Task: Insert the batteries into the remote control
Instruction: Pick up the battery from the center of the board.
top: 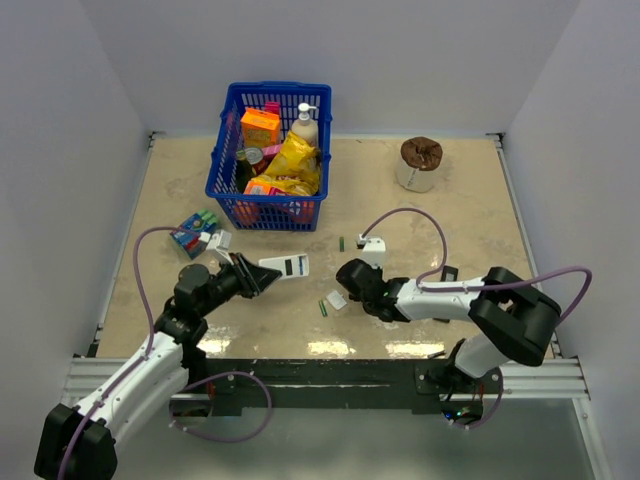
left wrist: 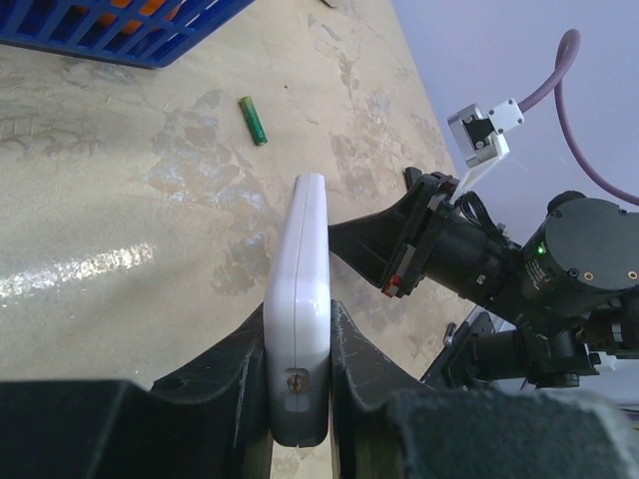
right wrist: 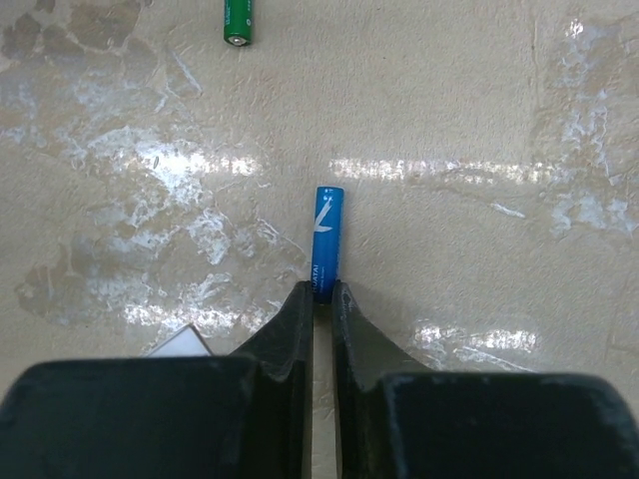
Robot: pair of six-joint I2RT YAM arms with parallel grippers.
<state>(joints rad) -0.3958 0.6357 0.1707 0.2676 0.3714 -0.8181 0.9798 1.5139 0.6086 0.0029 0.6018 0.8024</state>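
Observation:
My left gripper (top: pixel 252 277) is shut on the white remote control (top: pixel 286 266), whose dark patch faces up. In the left wrist view the remote (left wrist: pixel 300 269) stands edge-on between the fingers of that gripper (left wrist: pixel 300 324). My right gripper (top: pixel 349 274) sits just right of the remote. It is shut on the end of a blue battery (right wrist: pixel 326 239), which sticks out ahead of the gripper (right wrist: pixel 321 292). One green battery (top: pixel 341 243) lies beyond the right gripper and shows in the left wrist view (left wrist: pixel 253 120). Another green battery (top: pixel 323 308) lies near the front and shows in the top external view.
A tiny white cover piece (top: pixel 337 299) lies beside the near green battery. A battery pack (top: pixel 195 232) sits at the left. A blue basket (top: pixel 222 150) full of goods stands at the back. A brown-topped white roll (top: pixel 421 164) stands at the back right.

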